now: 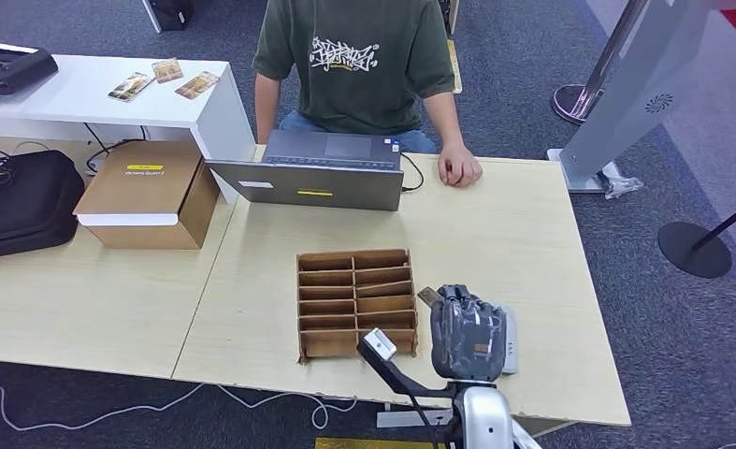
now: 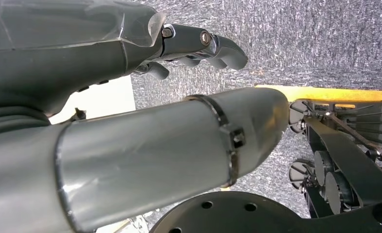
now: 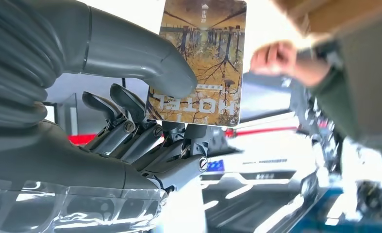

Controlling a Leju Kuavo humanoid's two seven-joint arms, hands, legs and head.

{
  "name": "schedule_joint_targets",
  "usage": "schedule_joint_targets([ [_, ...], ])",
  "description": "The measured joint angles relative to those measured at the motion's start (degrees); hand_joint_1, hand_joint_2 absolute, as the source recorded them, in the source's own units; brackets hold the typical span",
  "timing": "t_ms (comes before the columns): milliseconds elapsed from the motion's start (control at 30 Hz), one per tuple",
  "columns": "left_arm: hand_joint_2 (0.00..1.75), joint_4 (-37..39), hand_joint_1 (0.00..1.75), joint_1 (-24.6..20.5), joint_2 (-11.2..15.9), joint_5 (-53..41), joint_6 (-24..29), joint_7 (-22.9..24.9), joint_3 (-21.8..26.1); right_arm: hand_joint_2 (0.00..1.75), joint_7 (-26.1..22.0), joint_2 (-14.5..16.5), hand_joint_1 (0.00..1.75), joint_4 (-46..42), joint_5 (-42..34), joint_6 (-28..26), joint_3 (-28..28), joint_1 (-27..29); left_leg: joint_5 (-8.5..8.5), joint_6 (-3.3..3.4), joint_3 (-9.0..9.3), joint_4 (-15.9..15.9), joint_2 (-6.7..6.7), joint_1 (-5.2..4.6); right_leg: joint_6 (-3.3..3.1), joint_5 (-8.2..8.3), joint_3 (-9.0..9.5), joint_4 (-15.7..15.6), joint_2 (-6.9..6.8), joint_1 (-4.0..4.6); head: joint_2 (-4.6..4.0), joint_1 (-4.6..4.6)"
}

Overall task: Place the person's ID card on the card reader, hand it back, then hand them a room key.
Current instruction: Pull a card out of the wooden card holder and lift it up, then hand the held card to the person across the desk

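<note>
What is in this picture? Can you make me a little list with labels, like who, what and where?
Right hand: pinches a hotel card between thumb and fingers
Left hand: holds nothing, hangs over carpet
Person: sits behind the table, fist resting on it
Laptop: in front of the person
Wooden rack: on the table, beside the right hand
Cardboard box: on the neighbouring table

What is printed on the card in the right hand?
Brown bare trees and the word HOTEL on the card; right wrist view.
</note>
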Motion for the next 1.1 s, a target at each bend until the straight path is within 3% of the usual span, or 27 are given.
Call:
schedule_joint_targets([
  [200, 0.00, 0.0, 0.00, 0.0, 0.0, 0.0, 0.0, -0.5, 0.0, 1.75, -0.2, -2.1, 1.75, -5.1, 0.0, -1.9, -3.7, 1.7, 0.00, 0.00, 0.00, 0.0, -0.01, 0.01, 0.00, 0.00, -0.01, 0.0, -0.01, 0.01, 0.00, -0.01],
  [300, 0.00, 0.0, 0.00, 0.0, 0.0, -0.1, 0.1, -0.6, 0.0, 1.75, -4.3, -1.4, 1.75, -7.0, 0.0, -4.4, -6.3, 4.4, -0.01, -0.01, -0.01, 0.0, -0.03, 0.03, -0.01, -0.02, -0.02, 0.0, -0.04, 0.02, 0.00, 0.01],
  [367, 0.00, 0.0, 0.00, 0.0, -0.1, 0.0, 0.1, -0.6, 0.0, 1.75, -10.7, 0.9, 1.75, -8.0, -0.1, -6.0, -9.5, 6.9, -0.02, -0.02, -0.01, 0.0, -0.03, 0.04, -0.03, -0.04, -0.02, 0.0, -0.04, 0.02, 0.00, -0.01],
  [533, 0.00, 0.0, 0.00, 0.0, -0.4, 0.0, 0.2, -0.6, 0.0, 1.75, -25.3, 10.4, 1.75, -9.9, -3.7, -8.5, -21.9, 12.0, -0.03, -0.04, -0.01, 0.0, -0.03, 0.06, -0.07, -0.08, -0.02, 0.0, -0.04, 0.05, -0.01, -0.01],
  [833, 0.00, 0.0, 0.00, 0.1, -0.6, 0.0, 0.4, -0.6, -0.1, 1.75, -33.5, 20.3, 1.75, -12.3, -16.4, -10.9, -37.6, 15.6, -0.03, -0.03, 0.02, 0.0, -0.01, 0.03, -0.07, -0.07, 0.02, 0.0, -0.04, 0.03, 0.00, 0.00],
  [1000, 0.00, 0.0, 0.00, 0.0, -0.6, 0.0, 0.5, -0.3, -0.2, 1.75, -37.5, 23.9, 1.75, -12.7, -30.9, -9.5, -44.8, 16.0, -0.03, -0.03, 0.03, 0.0, -0.01, 0.03, -0.07, -0.07, 0.02, 0.0, -0.03, 0.03, 0.00, -0.01],
  [1100, 0.00, 0.0, 0.00, 0.0, -0.7, 0.0, 0.5, 0.1, -0.2, 1.75, -38.3, 24.6, 1.75, -12.7, -34.6, -9.0, -48.2, 16.3, -0.03, -0.03, 0.02, 0.0, -0.01, 0.03, -0.07, -0.07, 0.02, 0.0, -0.04, 0.04, 0.00, -0.01],
])
